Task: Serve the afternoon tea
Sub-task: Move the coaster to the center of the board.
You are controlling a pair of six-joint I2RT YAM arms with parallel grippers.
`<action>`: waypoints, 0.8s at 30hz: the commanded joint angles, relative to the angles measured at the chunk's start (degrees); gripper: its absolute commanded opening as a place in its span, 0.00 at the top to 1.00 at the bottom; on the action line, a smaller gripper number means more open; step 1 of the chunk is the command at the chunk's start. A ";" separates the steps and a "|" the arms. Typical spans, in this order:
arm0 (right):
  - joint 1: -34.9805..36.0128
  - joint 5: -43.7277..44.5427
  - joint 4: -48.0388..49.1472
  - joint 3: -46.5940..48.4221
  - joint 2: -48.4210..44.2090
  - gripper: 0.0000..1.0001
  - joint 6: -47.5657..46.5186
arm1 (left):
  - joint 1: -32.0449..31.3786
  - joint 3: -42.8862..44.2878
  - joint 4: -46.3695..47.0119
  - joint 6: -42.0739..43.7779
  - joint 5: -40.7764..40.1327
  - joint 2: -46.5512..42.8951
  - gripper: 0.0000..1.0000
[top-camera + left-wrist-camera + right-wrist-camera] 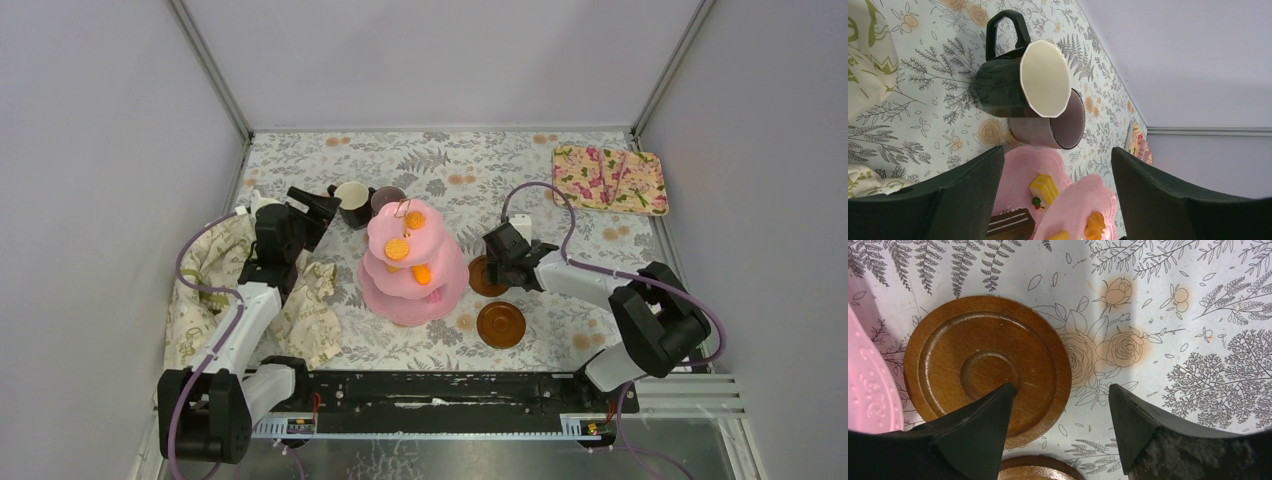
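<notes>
Count: one pink three-tier cake stand [412,290] mid-table; two dark mugs side by side just behind it, the cream-lined mug [352,203] and the mauve-lined mug [388,199]; two brown saucers right of the stand, the far saucer [988,365] and the near saucer [501,324]; three orange sweets [397,249] seen from above, others partly hidden. The floral-print table [560,230] stands between grey walls, with a floral tray [610,178] far right and a leaf-print cloth [205,270] left. My left gripper [1057,152] is spread and empty, mugs just ahead. My right gripper [1060,390] is spread and empty, straddling the far saucer's rim.
</notes>
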 commanded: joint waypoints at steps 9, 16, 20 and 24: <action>0.64 -0.26 2.45 2.32 3.40 0.29 1.16 | 1.00 -0.69 3.35 0.46 1.23 -0.90 0.14; 0.49 0.22 1.82 2.32 5.25 0.35 2.43 | 1.34 -0.86 3.47 0.76 1.43 -0.65 0.14; -0.55 -0.79 2.46 1.61 5.82 0.38 2.87 | 1.71 -0.95 3.42 0.97 1.57 -0.83 0.14; -4.11 -4.26 4.47 -0.03 5.95 0.43 3.13 | 2.09 -0.94 3.42 0.99 1.91 -0.81 0.14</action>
